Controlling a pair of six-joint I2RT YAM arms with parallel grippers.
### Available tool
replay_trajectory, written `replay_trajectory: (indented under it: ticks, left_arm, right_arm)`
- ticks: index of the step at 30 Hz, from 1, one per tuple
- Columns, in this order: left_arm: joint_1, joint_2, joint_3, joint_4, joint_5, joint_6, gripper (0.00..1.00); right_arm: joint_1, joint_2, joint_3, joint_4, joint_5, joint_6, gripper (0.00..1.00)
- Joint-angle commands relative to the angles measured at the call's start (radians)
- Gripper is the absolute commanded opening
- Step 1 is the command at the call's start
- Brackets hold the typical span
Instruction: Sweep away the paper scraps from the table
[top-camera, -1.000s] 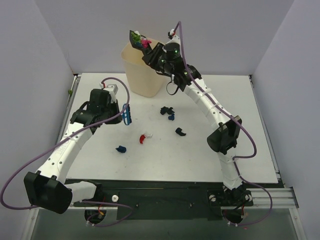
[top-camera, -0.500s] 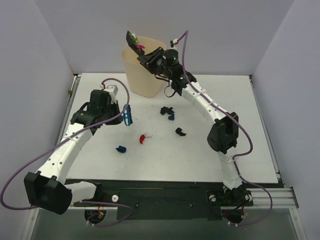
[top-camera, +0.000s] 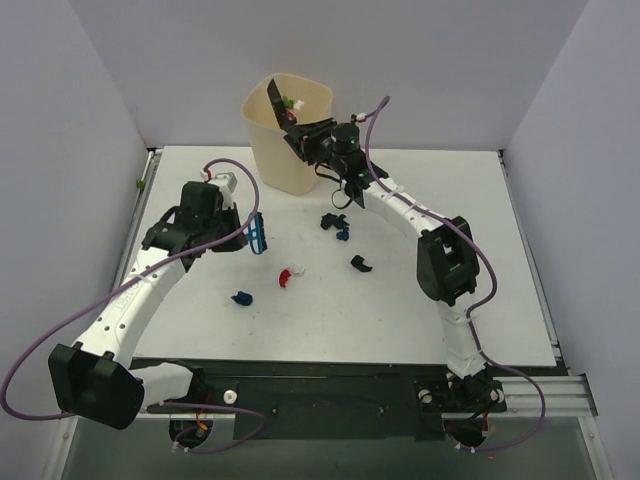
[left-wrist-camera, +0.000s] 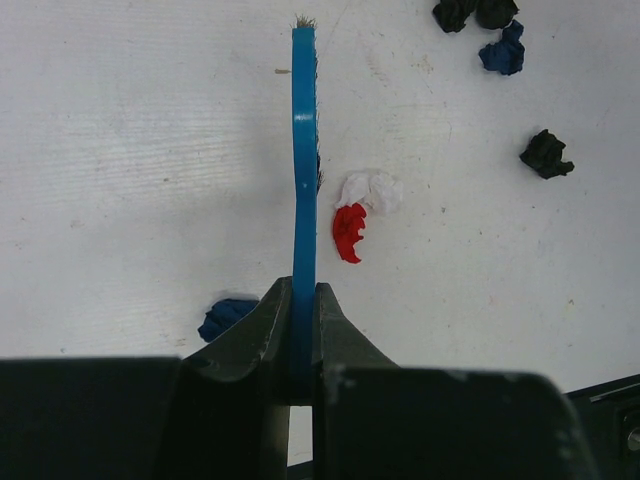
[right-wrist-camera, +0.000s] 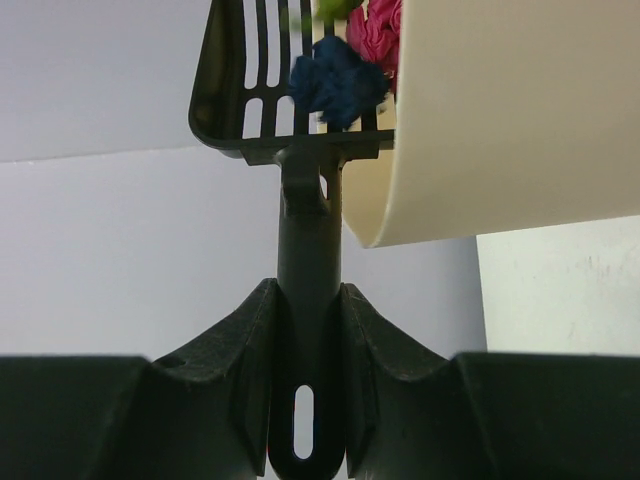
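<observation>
Clamping the scoop (top-camera: 277, 103), the right end effector (right-wrist-camera: 305, 300) tips paper scraps (right-wrist-camera: 338, 80) into the upper-centre bin (top-camera: 275, 160); the left end effector (left-wrist-camera: 303, 300) clamps the brush (left-wrist-camera: 303, 150).

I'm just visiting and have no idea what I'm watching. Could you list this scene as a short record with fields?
Left pincer: shut on blue brush
Right pincer: shut on black scoop by its handle
Scoop: tipped at cream bin rim, blue scrap and magenta scrap on it
On table: red-and-white scrap, dark blue scrap, black scrap, black-and-blue cluster
</observation>
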Motion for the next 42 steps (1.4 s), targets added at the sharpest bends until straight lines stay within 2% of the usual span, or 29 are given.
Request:
replay_trajectory:
  ticks: [1, 11, 16, 26, 35, 42]
  left_arm:
    - [0.005, -0.027, -0.003, 0.057, 0.017, -0.010, 0.00]
    - [0.004, -0.024, -0.007, 0.063, 0.028, -0.017, 0.00]
    - [0.004, -0.023, -0.009, 0.061, 0.028, -0.017, 0.00]
    - [0.004, -0.020, -0.016, 0.068, 0.031, -0.015, 0.00]
    - [0.004, -0.017, -0.012, 0.068, 0.037, -0.013, 0.00]
    - [0.004, -0.015, -0.016, 0.069, 0.037, -0.010, 0.00]
  right_arm:
    - [-0.005, -0.085, -0.014, 0.193, -0.008, 0.110, 0.00]
    - [-0.006, -0.082, -0.026, 0.271, -0.013, 0.199, 0.00]
    - [-0.008, -0.070, -0.081, 0.380, -0.003, 0.275, 0.00]
    - [-0.016, -0.091, -0.182, 0.391, 0.023, 0.265, 0.00]
    - [-0.016, -0.091, -0.089, 0.303, -0.006, 0.213, 0.00]
    - [-0.017, -0.074, -0.208, 0.415, 0.006, 0.272, 0.00]
